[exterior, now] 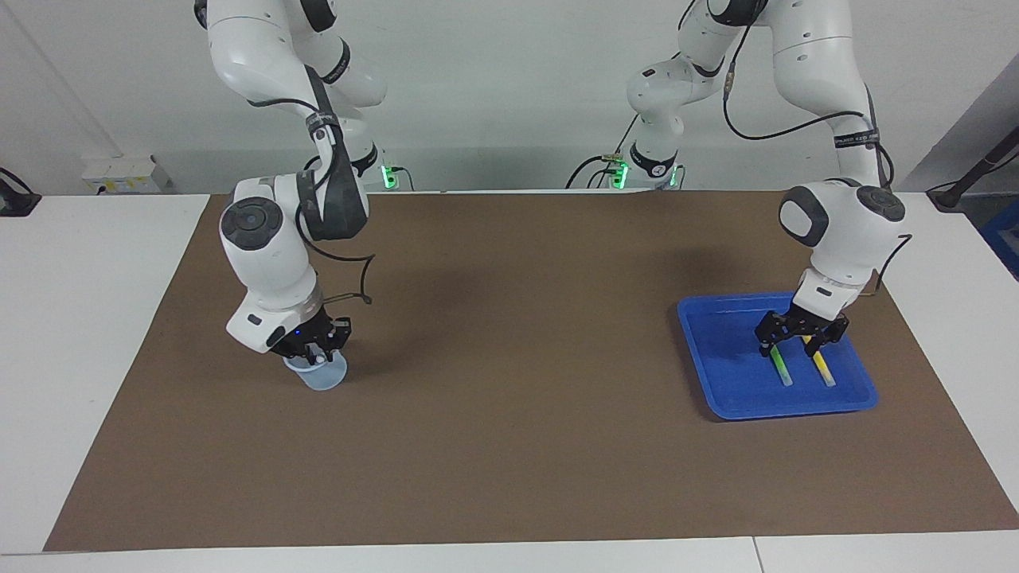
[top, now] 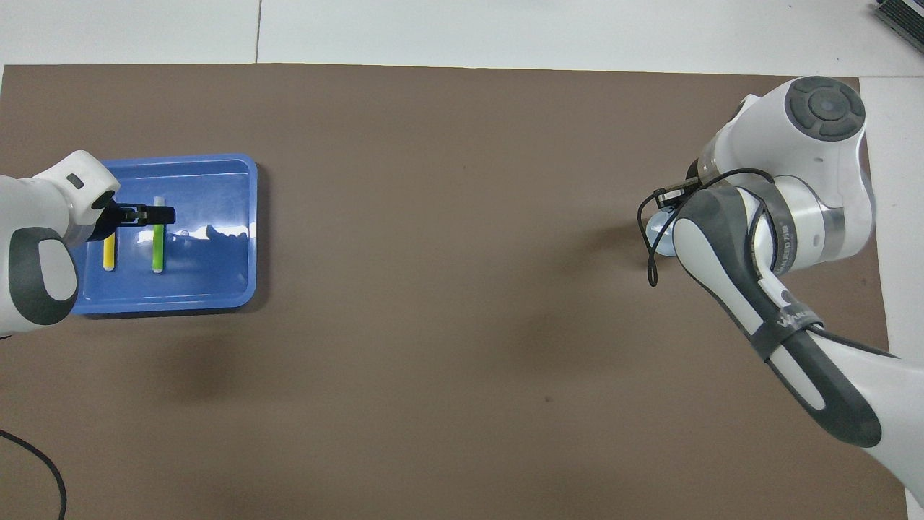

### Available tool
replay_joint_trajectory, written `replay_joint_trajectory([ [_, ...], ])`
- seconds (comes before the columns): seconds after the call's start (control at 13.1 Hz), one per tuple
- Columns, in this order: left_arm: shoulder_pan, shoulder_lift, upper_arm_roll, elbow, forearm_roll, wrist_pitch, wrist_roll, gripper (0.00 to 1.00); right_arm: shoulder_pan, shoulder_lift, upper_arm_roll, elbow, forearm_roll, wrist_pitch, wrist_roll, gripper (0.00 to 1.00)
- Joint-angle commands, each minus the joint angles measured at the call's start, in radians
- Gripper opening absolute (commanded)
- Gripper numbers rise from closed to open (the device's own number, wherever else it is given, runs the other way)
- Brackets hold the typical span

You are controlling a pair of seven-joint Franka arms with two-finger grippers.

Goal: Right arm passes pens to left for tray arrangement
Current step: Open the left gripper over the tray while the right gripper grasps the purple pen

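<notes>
Left gripper (exterior: 801,340), spread, over green pen (exterior: 779,367) in tray (exterior: 716,382).

You've got bare brown mat (exterior: 509,382) all the way between the tray and the right gripper, so crossing is easy. Under the left gripper (exterior: 801,337) two pens (exterior: 782,368) lie; the cup (exterior: 322,376) crowds the right gripper (exterior: 312,352).

Left arm bent steeply down, its claw (exterior: 800,336) spread wide, fingers splayed low; right arm folded at the elbow, wrist angled down, its claw (exterior: 313,352) pointing downward, fingers drawn close.
</notes>
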Motion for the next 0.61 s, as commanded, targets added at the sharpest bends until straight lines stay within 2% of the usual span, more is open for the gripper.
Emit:
replay_joint_trajectory([
  [0.0, -0.026, -0.036, 0.008, 0.009, 0.018, -0.016, -0.003, 0.99, -0.005, 0.006, 0.0, 0.004, -0.039, -0.011, 0.008, 0.23],
  [0.23, -0.025, -0.036, 0.008, 0.039, 0.018, -0.018, 0.005, 0.99, -0.007, 0.006, 0.001, 0.007, -0.044, -0.014, 0.008, 0.16],
  [0.3, -0.025, -0.034, 0.008, 0.047, 0.018, -0.018, 0.003, 0.99, -0.008, 0.004, 0.0, 0.008, -0.044, -0.017, 0.008, 0.09],
  [0.53, -0.022, -0.036, 0.008, 0.047, 0.018, -0.021, 0.005, 0.99, -0.01, 0.001, 0.0, 0.022, -0.044, -0.043, 0.008, 0.01],
])
